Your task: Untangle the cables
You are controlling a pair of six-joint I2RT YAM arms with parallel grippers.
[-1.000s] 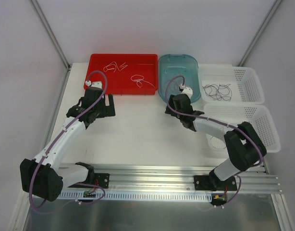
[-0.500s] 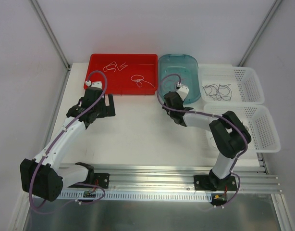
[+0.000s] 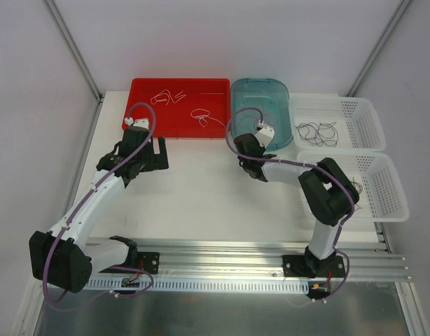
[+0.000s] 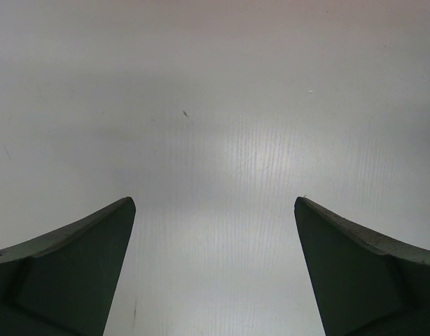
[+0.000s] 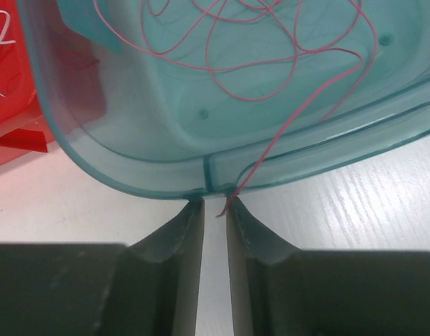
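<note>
Red wire lies looped inside the teal bin, at 12 o'clock from the right claw. Its free tail crosses the bin's near rim and hangs outside, long axis running 1 to 7 o'clock, tip pointing down into the claw's gap. That claw stands at a slim gap, and no firm pinch is evident. The right arm is nearer. The left claw stands wide open and empty above the table.
</note>
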